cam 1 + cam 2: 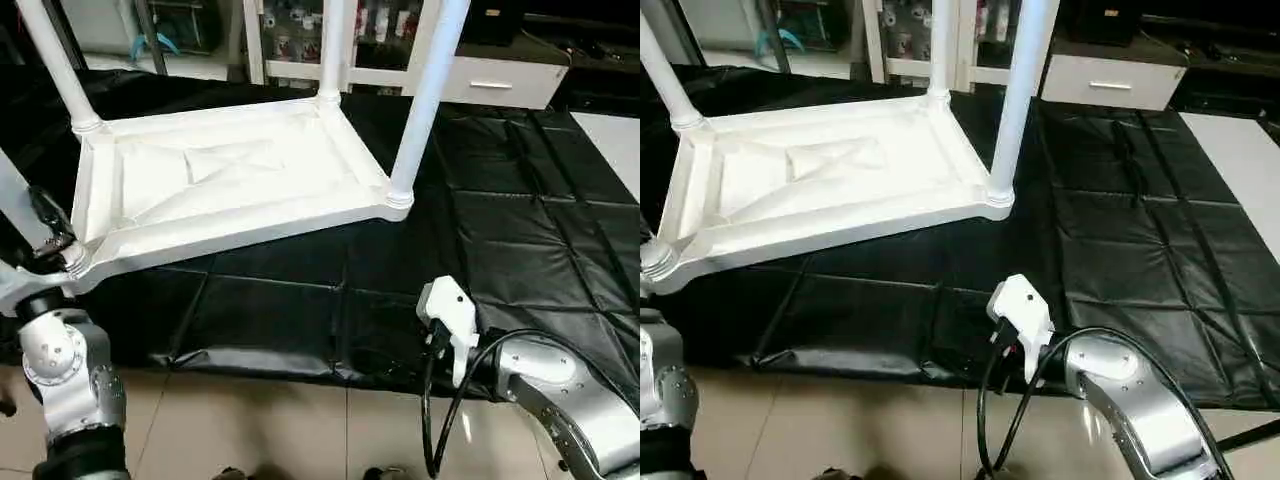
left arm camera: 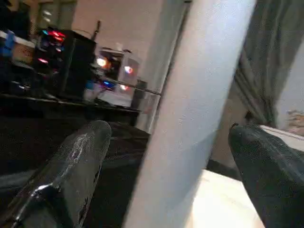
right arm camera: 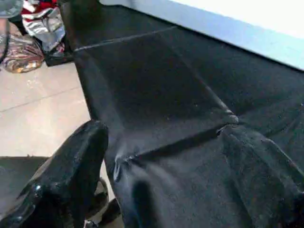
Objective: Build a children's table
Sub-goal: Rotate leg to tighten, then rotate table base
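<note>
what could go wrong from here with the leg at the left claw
The left claw straddles a white leg with both fingers apart from it, so the leg may not be firmly seated in its near-left corner socket and could tip. Pushing it could also slide the upturned table top across the black mat.

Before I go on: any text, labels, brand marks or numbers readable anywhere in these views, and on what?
None can be read.
White plastic upturned table top and its white tapered tube legs: no markings.
Black padded floor mat: plain.
Items on the white shelf unit at the back: labels too small and blurred.
Dark equipment with coloured lights in the left wrist view: glows, no legible characters.
</note>
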Robot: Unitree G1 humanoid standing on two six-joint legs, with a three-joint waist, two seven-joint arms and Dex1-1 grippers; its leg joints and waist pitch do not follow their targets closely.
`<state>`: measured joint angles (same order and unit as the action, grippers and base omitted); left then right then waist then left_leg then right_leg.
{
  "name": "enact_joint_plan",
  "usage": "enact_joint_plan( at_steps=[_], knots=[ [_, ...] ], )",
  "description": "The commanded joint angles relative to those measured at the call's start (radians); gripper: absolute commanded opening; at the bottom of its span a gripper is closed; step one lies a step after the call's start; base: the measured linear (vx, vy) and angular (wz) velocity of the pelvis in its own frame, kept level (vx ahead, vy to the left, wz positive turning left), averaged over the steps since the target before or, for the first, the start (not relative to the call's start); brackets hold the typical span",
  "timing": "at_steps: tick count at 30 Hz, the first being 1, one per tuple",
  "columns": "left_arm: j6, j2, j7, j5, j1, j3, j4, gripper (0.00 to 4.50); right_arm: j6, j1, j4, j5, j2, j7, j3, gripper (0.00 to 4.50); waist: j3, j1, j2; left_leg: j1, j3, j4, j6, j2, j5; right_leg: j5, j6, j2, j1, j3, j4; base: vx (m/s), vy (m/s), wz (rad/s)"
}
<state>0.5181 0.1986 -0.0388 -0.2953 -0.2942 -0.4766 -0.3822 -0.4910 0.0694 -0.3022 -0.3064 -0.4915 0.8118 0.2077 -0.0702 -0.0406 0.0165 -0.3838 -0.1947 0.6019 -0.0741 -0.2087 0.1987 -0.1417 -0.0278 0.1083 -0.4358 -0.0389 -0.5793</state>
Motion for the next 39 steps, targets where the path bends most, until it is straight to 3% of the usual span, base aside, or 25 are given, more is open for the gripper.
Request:
enact_joint_plan(
  at_steps=[1, 5, 6, 8, 9, 10, 12, 14, 15, 17, 21, 25, 28, 32, 35, 38, 39],
  knots=[
    [-0.034, 0.017, 0.076, -0.048, -0.022, 0.005, -0.036, 4.47, -0.009, 0.005, -0.005, -0.012, 0.002, -0.002, -0.006, 4.04, 0.061, -0.003, -0.007, 0.018, 0.005, -0.078, 0.043, -0.009, 0.234, -0.195, 0.161, 0.003, 0.044, 0.019, 0.048, 0.0, 0.0, 0.0],
    [-0.106, 0.045, 0.184, -0.113, -0.065, 0.003, -0.101, 4.47, -0.038, 0.01, -0.014, -0.061, 0.014, 0.013, -0.021, 4.04, 0.061, -0.002, -0.005, 0.017, 0.003, -0.077, 0.044, -0.007, 0.216, -0.157, 0.176, 0.002, 0.047, 0.018, 0.044, 0.0, 0.0, 0.0],
    [-0.132, 0.052, 0.209, -0.13, -0.077, -0.001, -0.118, 4.47, -0.041, 0.01, -0.019, -0.066, 0.012, 0.02, -0.02, 4.04, 0.062, -0.005, -0.008, 0.023, 0.002, -0.076, 0.047, -0.008, 0.211, -0.153, 0.18, 0.003, 0.045, 0.019, 0.043, 0.0, 0.0, 0.0],
    [-0.178, 0.066, 0.246, -0.159, -0.101, -0.014, -0.161, 4.47, -0.02, 0.011, -0.021, -0.04, -0.001, 0.024, -0.004, 4.04, 0.061, -0.01, -0.007, 0.021, 0.002, -0.077, 0.046, -0.009, 0.207, -0.155, 0.181, 0.003, 0.047, 0.019, 0.042, 0.0, 0.0, 0.0],
    [-0.243, 0.066, 0.278, -0.212, -0.119, -0.034, -0.186, 4.47, -0.012, 0.008, -0.02, -0.026, -0.011, 0.03, 0.009, 4.04, 0.061, -0.013, -0.009, 0.024, 0.001, -0.077, 0.037, -0.009, 0.207, -0.159, 0.183, 0.004, 0.046, 0.019, 0.041, 0.0, 0.0, 0.0],
    [-0.245, 0.066, 0.279, -0.215, -0.12, -0.035, -0.188, 4.47, -0.012, 0.008, -0.02, -0.026, -0.011, 0.03, 0.01, 4.04, 0.061, -0.017, -0.009, 0.028, -0.001, -0.076, 0.031, -0.009, 0.209, -0.154, 0.192, 0.003, 0.043, 0.02, 0.041, 0.0, 0.0, 0.0],
    [-0.271, 0.066, 0.295, -0.24, -0.127, -0.046, -0.205, 4.47, -0.012, 0.005, -0.021, -0.022, -0.015, 0.032, 0.014, 4.04, 0.061, -0.018, -0.009, 0.023, -0.001, -0.078, 0.03, -0.009, 0.211, -0.147, 0.195, 0.004, 0.047, 0.02, 0.04, 0.0, 0.0, 0.0],
    [-0.41, 0.073, 0.453, -0.344, -0.125, -0.035, -0.216, 4.47, 0.003, -0.001, -0.022, -0.011, -0.02, 0.027, 0.015, 4.04, 0.061, -0.02, -0.009, 0.024, -0.001, -0.079, 0.027, -0.009, 0.209, -0.153, 0.199, 0.006, 0.046, 0.02, 0.04, 0.0, 0.0, 0.0],
    [-0.41, 0.073, 0.453, -0.344, -0.125, -0.035, -0.216, 4.47, 0.003, -0.001, -0.022, -0.011, -0.02, 0.027, 0.015, 4.04, 0.061, -0.022, -0.01, 0.026, -0.002, -0.078, 0.023, -0.009, 0.211, -0.159, 0.2, 0.007, 0.045, 0.021, 0.039, 0.0, 0.0, 0.0],
    [-0.587, 0.089, 0.678, -0.436, -0.075, 0.039, -0.14, 4.47, 0.02, -0.005, -0.02, -0.006, -0.029, 0.024, 0.008, 4.04, 0.057, -0.029, -0.012, 0.034, -0.007, -0.081, 0.013, -0.011, 0.23, -0.19, 0.205, 0.006, 0.037, 0.024, 0.044, 0.0, 0.0, 0.0],
    [-0.767, 0.128, 0.87, -0.492, 0.006, 0.163, 0.004, 4.47, 0.032, -0.005, -0.015, -0.002, -0.039, 0.031, 0.0, 4.04, 0.051, -0.042, -0.016, 0.041, -0.01, -0.09, -0.01, -0.018, 0.293, -0.238, 0.196, 0.003, 0.03, 0.027, 0.049, 0.0, 0.0, 0.0],
    [-0.918, 0.179, 0.995, -0.534, 0.055, 0.298, 0.136, 4.47, 0.044, 0.004, -0.002, 0.004, -0.043, 0.032, -0.011, 4.04, 0.052, -0.036, -0.008, 0.028, -0.002, -0.096, -0.019, -0.016, 0.303, -0.279, 0.16, 0.007, 0.042, 0.032, 0.047, 0.0, 0.0, 0.0],
    [-0.955, 0.196, 1.036, -0.525, 0.059, 0.375, 0.189, 4.47, 0.048, 0.01, 0.006, 0.009, -0.04, 0.022, -0.02, 4.04, 0.056, -0.029, -0.004, 0.023, -0.002, -0.093, -0.008, -0.013, 0.255, -0.252, 0.152, 0.007, 0.046, 0.036, 0.046, 0.0, 0.0, 0.0],
    [-0.962, 0.179, 1.096, -0.445, 0.006, 0.486, 0.211, 4.47, 0.055, 0.02, 0.025, 0.014, -0.038, 0.003, -0.033, 4.04, 0.061, -0.017, -0.001, 0.019, -0.004, -0.085, 0.01, -0.01, 0.19, -0.192, 0.168, 0.005, 0.052, 0.036, 0.039, 0.0, 0.0, 0.0],
    [-0.964, 0.125, 1.132, -0.374, -0.073, 0.581, 0.205, 4.47, 0.059, 0.024, 0.025, 0.011, -0.042, 0.003, -0.04, 4.04, 0.065, -0.015, -0.003, 0.029, -0.008, -0.079, 0.022, -0.01, 0.164, -0.154, 0.187, 0.003, 0.049, 0.037, 0.041, 0.0, 0.0, 0.0],
    [-0.945, 0.084, 1.142, -0.332, -0.121, 0.649, 0.186, 4.47, 0.06, 0.016, 0.016, 0.01, -0.046, 0.0, -0.046, 4.04, 0.067, -0.015, 0.002, 0.019, -0.007, -0.075, 0.038, -0.008, 0.129, -0.105, 0.205, 0.005, 0.06, 0.036, 0.032, 0.0, 0.0, 0.0],
    [-0.928, 0.057, 1.149, -0.307, -0.146, 0.687, 0.168, 4.47, 0.059, 0.009, 0.01, 0.01, -0.049, -0.002, -0.052, 4.04, 0.068, -0.012, -0.005, 0.018, -0.008, -0.074, 0.047, -0.007, 0.113, -0.082, 0.211, 0.004, 0.061, 0.036, 0.036, 0.0, 0.0, 0.0]
  ],
)
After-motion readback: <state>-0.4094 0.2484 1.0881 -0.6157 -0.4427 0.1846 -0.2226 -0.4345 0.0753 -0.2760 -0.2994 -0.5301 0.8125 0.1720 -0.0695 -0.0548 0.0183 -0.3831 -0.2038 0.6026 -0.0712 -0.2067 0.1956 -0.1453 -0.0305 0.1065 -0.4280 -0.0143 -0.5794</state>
